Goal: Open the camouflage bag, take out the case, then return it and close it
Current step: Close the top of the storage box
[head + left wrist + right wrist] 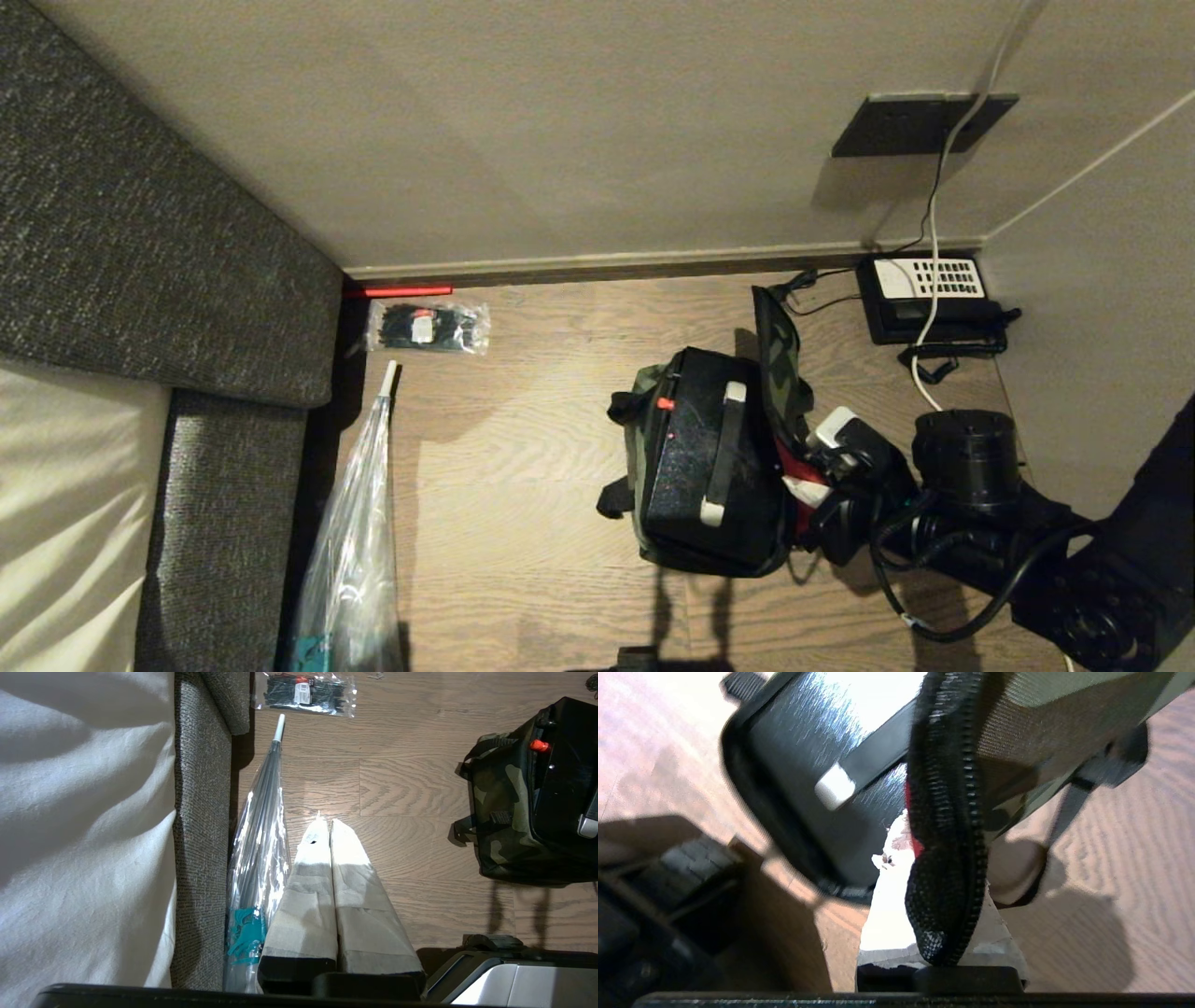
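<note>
Head: I see the camouflage bag (pixel 644 411) on the floor (pixel 523 467), right of centre, the case (pixel 700 448) filling it; right gripper (pixel 810 481) half hidden behind the lid.
Left wrist: left gripper (pixel 327 826) fingers together, bag cut off.
Right wrist: fingers clamped on the lid's zipper edge (pixel 948 858), blurred.

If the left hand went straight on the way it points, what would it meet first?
Most likely bare wooden floor. The left hand, shut, points past the folded umbrella on one side and the camouflage bag on the other; depth is unclear.
</note>
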Motion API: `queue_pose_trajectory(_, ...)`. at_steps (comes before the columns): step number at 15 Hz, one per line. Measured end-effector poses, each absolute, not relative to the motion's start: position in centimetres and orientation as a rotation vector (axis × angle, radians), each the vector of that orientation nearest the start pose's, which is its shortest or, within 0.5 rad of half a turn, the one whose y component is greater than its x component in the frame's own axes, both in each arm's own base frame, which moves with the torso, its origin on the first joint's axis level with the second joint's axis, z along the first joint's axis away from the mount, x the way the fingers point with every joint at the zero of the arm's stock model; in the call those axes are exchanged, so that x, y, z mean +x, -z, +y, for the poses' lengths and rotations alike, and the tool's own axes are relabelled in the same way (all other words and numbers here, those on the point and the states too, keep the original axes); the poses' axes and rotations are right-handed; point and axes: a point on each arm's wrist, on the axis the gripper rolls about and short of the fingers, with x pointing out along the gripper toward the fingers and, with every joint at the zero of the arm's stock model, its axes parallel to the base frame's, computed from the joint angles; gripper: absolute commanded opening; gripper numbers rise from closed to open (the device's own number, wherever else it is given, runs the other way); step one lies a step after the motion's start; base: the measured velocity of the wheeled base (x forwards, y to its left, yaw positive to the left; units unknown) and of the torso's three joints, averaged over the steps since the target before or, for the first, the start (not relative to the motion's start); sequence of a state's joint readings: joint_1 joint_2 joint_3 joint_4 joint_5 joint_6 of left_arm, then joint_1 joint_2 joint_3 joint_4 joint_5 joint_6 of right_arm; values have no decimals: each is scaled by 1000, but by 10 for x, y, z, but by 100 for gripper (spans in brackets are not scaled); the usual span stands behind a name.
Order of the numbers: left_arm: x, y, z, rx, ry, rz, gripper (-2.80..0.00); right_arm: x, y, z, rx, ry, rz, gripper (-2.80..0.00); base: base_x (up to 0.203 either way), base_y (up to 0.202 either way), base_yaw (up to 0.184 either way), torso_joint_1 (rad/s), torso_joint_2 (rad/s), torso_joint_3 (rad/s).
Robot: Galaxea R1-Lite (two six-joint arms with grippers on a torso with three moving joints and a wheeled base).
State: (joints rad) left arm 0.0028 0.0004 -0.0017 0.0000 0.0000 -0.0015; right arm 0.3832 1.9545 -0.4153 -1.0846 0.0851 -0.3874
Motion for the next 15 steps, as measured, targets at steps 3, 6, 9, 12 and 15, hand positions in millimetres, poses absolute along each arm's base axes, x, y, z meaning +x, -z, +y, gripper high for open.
queue_pose_trajectory(3, -23, -76, 0, -1, -3, -1, -280, 250, -58, 113, -442, -558, 405, -280, 0, 0, 0, 0, 0, 0)
queue_pose_trajectory(6, -23, -76, 0, -1, -2, -1, -280, 240, -47, 141, -384, -642, 441, -280, 0, 0, 0, 0, 0, 0)
queue_pose_trajectory(9, -23, -76, 0, -1, -3, -1, -280, 243, -36, 169, -317, -690, 442, -280, 0, 0, 0, 0, 0, 0)
queue_pose_trajectory(12, -23, -76, 0, -2, -2, -1, -280, 261, -27, 191, -287, -697, 419, -280, 0, 0, 0, 0, 0, 0)
queue_pose_trajectory(15, -23, -76, 0, -1, -2, -1, -280, 278, -20, 208, -228, -687, 403, -280, 0, 0, 0, 0, 0, 0)
